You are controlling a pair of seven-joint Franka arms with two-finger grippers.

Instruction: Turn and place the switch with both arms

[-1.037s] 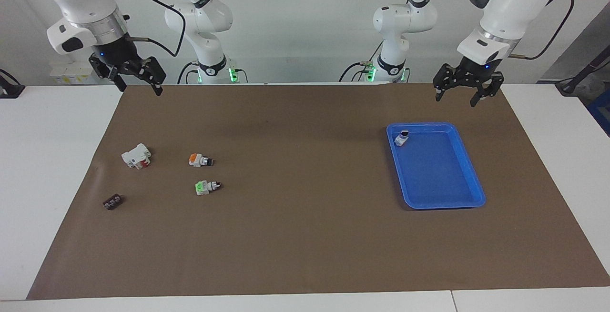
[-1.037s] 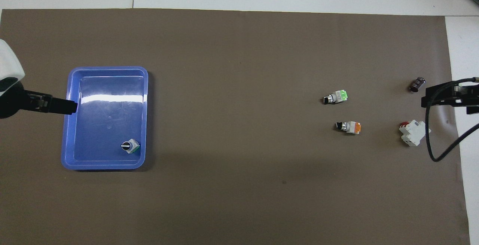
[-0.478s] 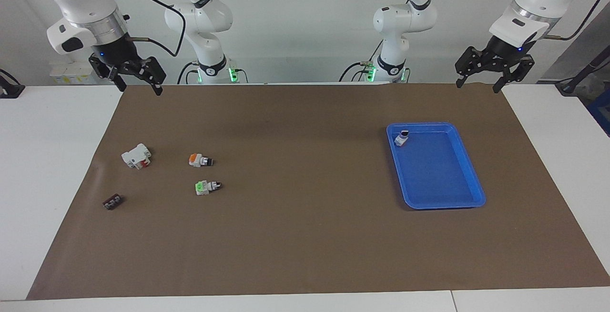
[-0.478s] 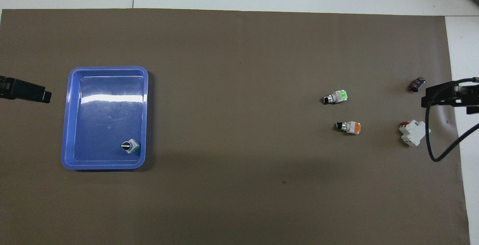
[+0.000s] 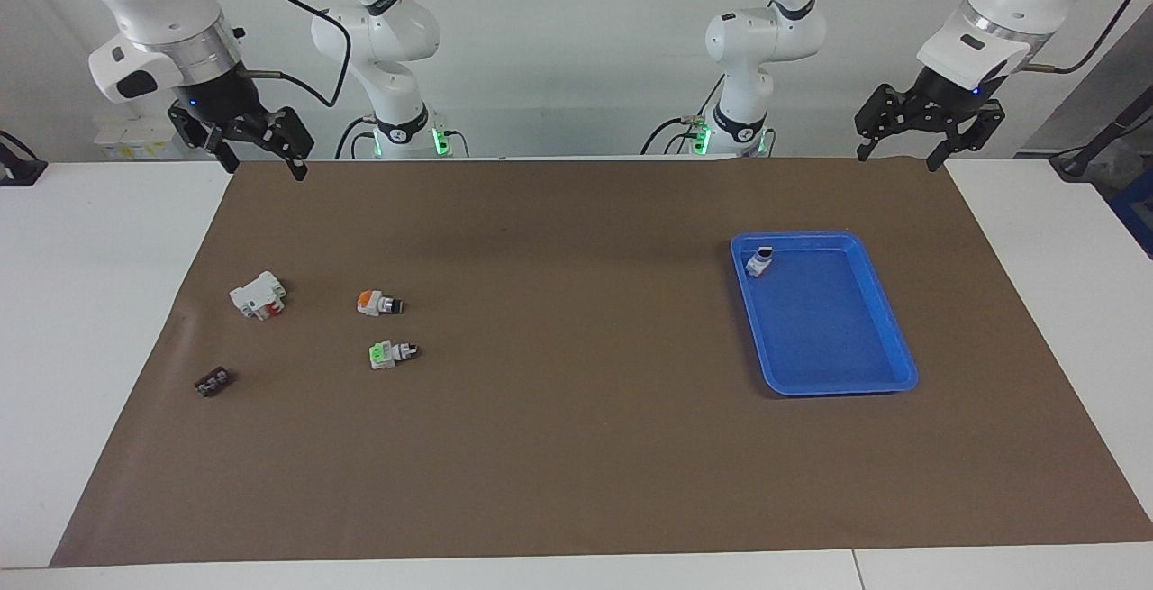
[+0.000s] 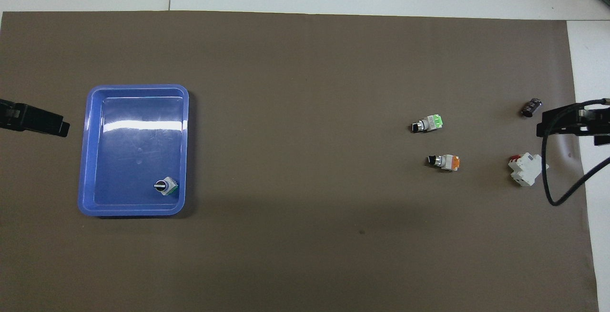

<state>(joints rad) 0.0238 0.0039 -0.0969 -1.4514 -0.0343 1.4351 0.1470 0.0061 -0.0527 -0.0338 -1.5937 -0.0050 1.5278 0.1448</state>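
A white-grey switch (image 5: 761,261) (image 6: 165,186) stands knob-up inside the blue tray (image 5: 887,320) (image 6: 86,159), in the corner nearest the robots. Another switch (image 5: 392,353) (image 6: 427,124), with a pale green cap and a black knob, lies on its side on the brown mat toward the right arm's end. My left gripper (image 5: 897,160) (image 6: 33,120) hangs open and empty in the air, off the tray toward the left arm's end. My right gripper (image 5: 264,167) (image 6: 567,124) waits open and empty, high over the mat's edge at the right arm's end.
An orange-capped switch (image 5: 378,304) (image 6: 443,161) lies beside the green-capped one, nearer to the robots. A white block with red parts (image 5: 258,295) (image 6: 526,169) and a small dark part (image 5: 213,382) (image 6: 531,107) lie closer to the right arm's end.
The left gripper has risen and pulled away from the tray toward the left arm's end, staying open. The right arm and all the parts have not moved.
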